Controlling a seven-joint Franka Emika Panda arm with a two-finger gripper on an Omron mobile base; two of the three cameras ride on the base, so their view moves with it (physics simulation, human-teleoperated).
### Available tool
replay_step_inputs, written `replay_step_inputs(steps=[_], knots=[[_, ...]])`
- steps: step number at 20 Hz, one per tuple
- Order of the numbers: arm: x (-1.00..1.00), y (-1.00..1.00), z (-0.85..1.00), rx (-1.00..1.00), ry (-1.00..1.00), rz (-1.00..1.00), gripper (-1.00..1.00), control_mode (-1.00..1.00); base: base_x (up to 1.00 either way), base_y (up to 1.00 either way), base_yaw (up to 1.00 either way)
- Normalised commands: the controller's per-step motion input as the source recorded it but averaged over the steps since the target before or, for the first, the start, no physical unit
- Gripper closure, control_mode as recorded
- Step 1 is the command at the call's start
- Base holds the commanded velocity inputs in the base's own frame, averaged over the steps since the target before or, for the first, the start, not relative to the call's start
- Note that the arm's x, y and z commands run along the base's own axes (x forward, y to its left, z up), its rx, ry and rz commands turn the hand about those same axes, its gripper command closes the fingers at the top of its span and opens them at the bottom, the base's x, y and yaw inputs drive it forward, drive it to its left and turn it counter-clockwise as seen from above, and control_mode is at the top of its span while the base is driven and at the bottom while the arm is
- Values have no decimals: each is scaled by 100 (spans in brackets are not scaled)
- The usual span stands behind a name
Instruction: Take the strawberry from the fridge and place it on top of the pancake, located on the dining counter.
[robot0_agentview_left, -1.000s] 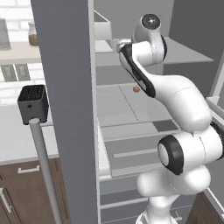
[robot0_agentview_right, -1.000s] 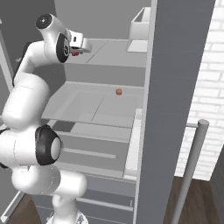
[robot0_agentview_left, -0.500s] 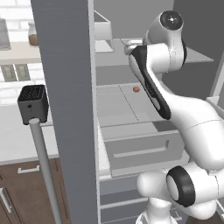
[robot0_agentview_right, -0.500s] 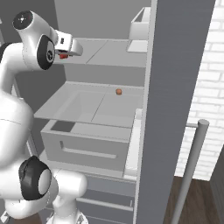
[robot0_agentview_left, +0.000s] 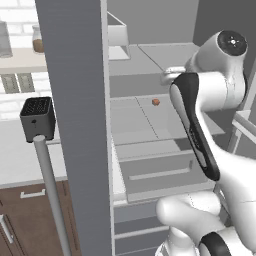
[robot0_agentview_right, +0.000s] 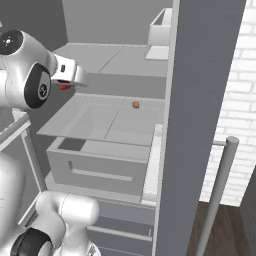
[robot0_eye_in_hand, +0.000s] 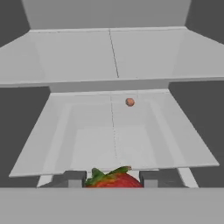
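Looking first at the left base view, we see the open fridge (robot0_agentview_left: 150, 145) with its pale shelves, and the arm raised in front of them. A small brownish ball (robot0_agentview_left: 156, 102) lies on the middle shelf (robot0_agentview_left: 135, 125), well apart from the arm. The grey door (robot0_agentview_left: 75, 125) stands to the right of a black toaster (robot0_agentview_left: 37, 118) on the small surface (robot0_agentview_left: 30, 155). The wrist is close to the edge of the upper shelf here, so we judge that a careless swing could knock the arm against that shelf or against the door.

In the right base view, the claw (robot0_agentview_right: 64, 86) is held outside the shelves, to the left of the fridge opening, and something red, the strawberry (robot0_agentview_right: 64, 86), shows just under the white hand. The other door (robot0_agentview_right: 200, 115) is near on the right. When the base drives away to the dining surface, we think this door could be hit if the arm is not folded in enough.

In the hand view, the strawberry (robot0_eye_in_hand: 114, 178) sits between the two grey fingertips (robot0_eye_in_hand: 74, 178), with its green leaves on top. The claw is closed on it, partly, because the berry keeps the fingers apart. We see only the top of the berry, so we cannot tell how deep the grip is. The berry is small and round, so in our judgement it could slip out or roll in the fingers with a quick turn or a bump. If it falls, it may land in the drawer (robot0_agentview_right: 95, 165) below or on the floor.
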Motion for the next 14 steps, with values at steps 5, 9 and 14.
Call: replay_step_inputs(steps=[5, 9, 14], knots=[[-100, -47, -64, -1, 1, 0, 100, -100, 0, 0, 0], [-77, -4, -74, -10, 17, 2, 100, -100, 0, 0, 0], [-25, 1, -49, -2, 6, 2, 100, -100, 0, 0, 0]])
